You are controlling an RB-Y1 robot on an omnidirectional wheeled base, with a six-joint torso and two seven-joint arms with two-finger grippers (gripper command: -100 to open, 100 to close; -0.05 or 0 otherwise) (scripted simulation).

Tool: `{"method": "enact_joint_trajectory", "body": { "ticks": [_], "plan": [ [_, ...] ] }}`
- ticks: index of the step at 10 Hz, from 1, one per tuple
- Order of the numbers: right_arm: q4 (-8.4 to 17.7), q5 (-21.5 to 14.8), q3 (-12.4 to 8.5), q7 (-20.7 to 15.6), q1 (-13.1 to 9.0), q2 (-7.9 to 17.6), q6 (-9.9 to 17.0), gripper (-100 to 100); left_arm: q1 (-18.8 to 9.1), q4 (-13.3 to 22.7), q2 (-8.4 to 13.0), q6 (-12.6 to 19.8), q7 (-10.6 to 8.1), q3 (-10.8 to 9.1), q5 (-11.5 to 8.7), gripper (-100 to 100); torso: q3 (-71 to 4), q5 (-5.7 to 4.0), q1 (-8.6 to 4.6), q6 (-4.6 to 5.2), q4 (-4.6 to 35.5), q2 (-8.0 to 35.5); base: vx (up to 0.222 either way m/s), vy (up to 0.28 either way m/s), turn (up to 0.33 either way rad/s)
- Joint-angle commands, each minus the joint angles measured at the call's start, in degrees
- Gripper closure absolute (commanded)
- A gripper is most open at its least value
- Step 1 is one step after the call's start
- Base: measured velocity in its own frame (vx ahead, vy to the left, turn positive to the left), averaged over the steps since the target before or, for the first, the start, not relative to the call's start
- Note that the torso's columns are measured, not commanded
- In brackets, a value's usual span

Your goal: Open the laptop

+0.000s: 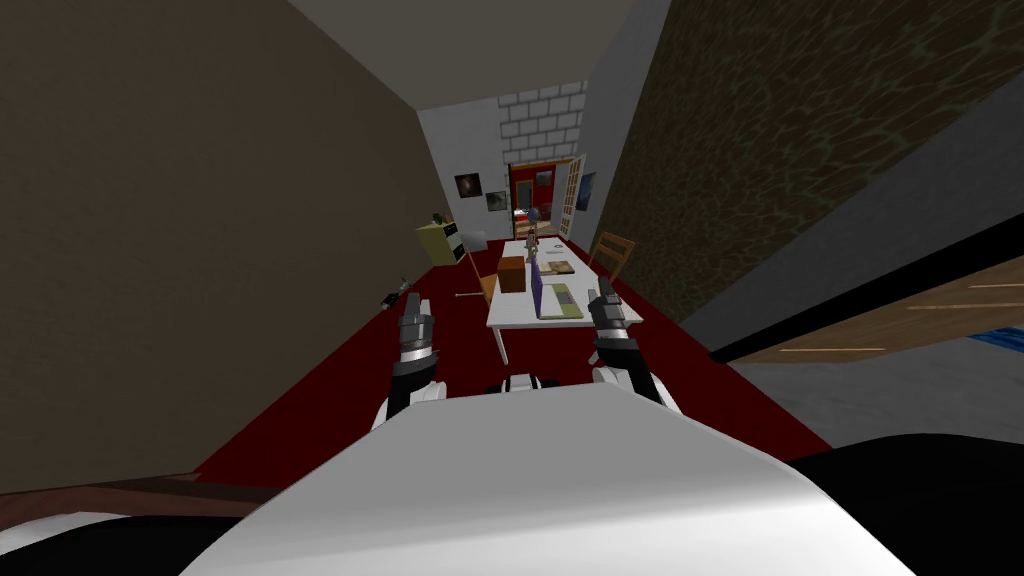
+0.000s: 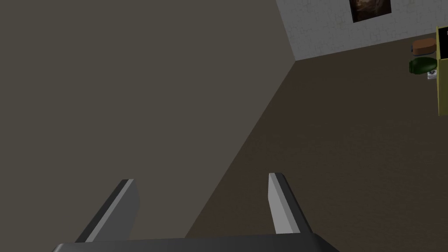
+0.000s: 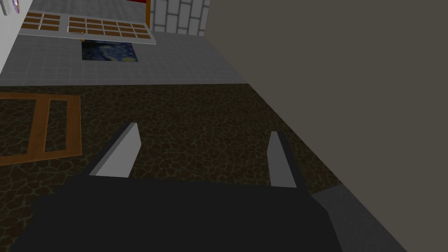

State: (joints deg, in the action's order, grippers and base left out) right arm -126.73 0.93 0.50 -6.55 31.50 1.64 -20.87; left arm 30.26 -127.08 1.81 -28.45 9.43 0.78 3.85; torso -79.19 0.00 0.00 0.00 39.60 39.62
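Ahead of me, near the front end of a long white table (image 1: 512, 314), sits the laptop (image 1: 553, 298). Its purple lid stands upright over an olive-green base. My left gripper (image 1: 413, 305) is raised to the left of the table, off its edge. The right gripper (image 1: 604, 292) hovers at the table's front right corner, just right of the laptop. In the wrist views both the left gripper (image 2: 201, 178) and the right gripper (image 3: 204, 130) are open with nothing between their fingers.
A brown box (image 1: 512, 274) stands on the table left of the laptop, with small items farther back. Wooden chairs flank the table on the left (image 1: 485, 283) and right (image 1: 612, 252). A yellow cabinet (image 1: 438, 242) stands by the left wall. The floor (image 1: 330, 400) is red.
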Motion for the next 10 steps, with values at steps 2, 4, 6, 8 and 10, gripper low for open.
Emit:
{"method": "enact_joint_trajectory", "body": {
  "ticks": [2,4,6,8,10],
  "plan": [
    [2.1,-2.5,0.0,-2.7,-2.6,3.7,2.4,-100,0.0,0.0,0.0,0.0,0.00,0.00,0.0,0,-5.0,0.01,0.03,-0.01,2.5,2.5,-0.025,0.012,0.019],
    [4.6,-5.6,0.0,-6.1,-5.9,5.4,5.5,-100,0.0,0.0,0.0,0.0,0.00,0.01,0.0,0,-5.3,0.01,0.03,-0.01,2.7,2.7,-0.041,0.028,0.034],
    [6.5,-8.2,0.0,-8.9,-8.6,6.0,7.9,-100,0.0,0.0,0.0,0.0,0.00,0.01,0.0,0,-5.4,0.02,0.05,0.00,2.7,2.7,-0.042,0.036,0.023],
    [8.6,-11.0,0.0,-12.0,-11.5,6.4,10.7,-100,0.0,0.0,0.0,0.0,0.00,0.01,0.0,0,-5.4,-0.01,-0.03,0.00,2.7,2.7,-0.042,0.025,0.033],
    [10.9,-14.2,0.0,-15.2,-14.7,6.5,13.7,-100,0.0,0.0,0.0,0.0,0.00,0.01,0.0,0,-5.4,0.00,0.00,0.00,2.7,2.7,-0.040,0.030,0.034]
  ]
}}
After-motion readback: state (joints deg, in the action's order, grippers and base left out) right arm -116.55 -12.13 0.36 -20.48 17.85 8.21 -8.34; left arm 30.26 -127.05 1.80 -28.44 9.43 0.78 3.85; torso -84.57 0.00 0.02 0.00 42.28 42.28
